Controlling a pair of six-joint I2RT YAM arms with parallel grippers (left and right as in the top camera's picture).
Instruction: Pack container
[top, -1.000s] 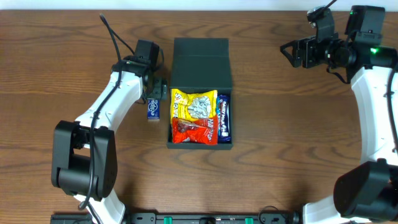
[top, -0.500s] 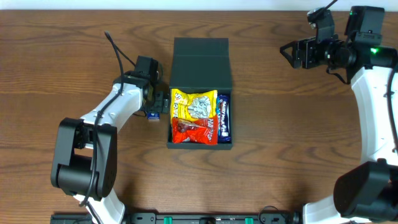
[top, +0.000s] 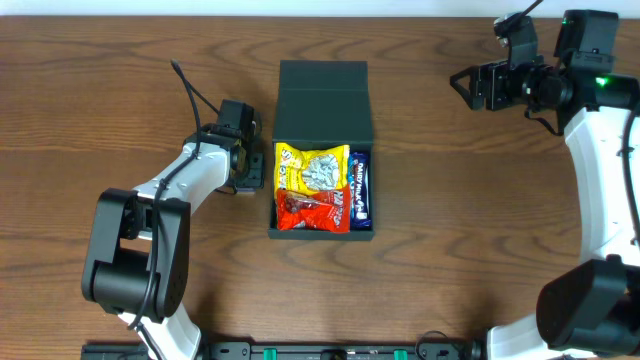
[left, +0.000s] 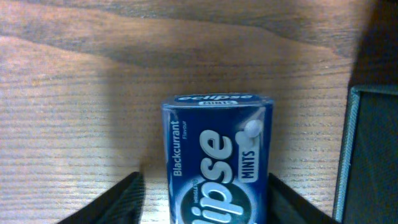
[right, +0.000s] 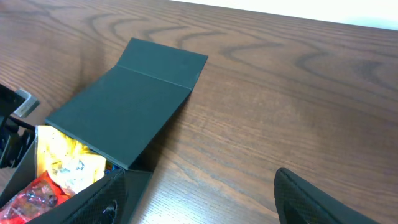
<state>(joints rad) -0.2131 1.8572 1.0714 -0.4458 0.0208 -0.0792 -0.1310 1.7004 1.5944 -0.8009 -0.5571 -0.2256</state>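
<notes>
The container (top: 323, 100) lies at mid-table with its flap lid folded back. Inside are a yellow packet (top: 312, 167), a red packet (top: 312, 210) and a dark blue bar (top: 360, 190). Just left of the container's wall (left: 373, 155), a blue Eclipse mints box (left: 214, 162) lies flat on the wood. My left gripper (left: 205, 180) straddles it, jaws open, with a strip of wood showing between the left finger (left: 127, 196) and the box. From overhead, the left gripper (top: 248, 170) covers the mints. My right gripper (top: 462, 85) hangs open and empty at the far right.
The right wrist view looks down on the container's lid (right: 124, 112) and bare wood between the right gripper's fingers (right: 311, 199). The table's far edge runs well behind the container.
The left gripper has come down over the mints box beside the container, and its jaws have narrowed around it. The right arm has not moved.
</notes>
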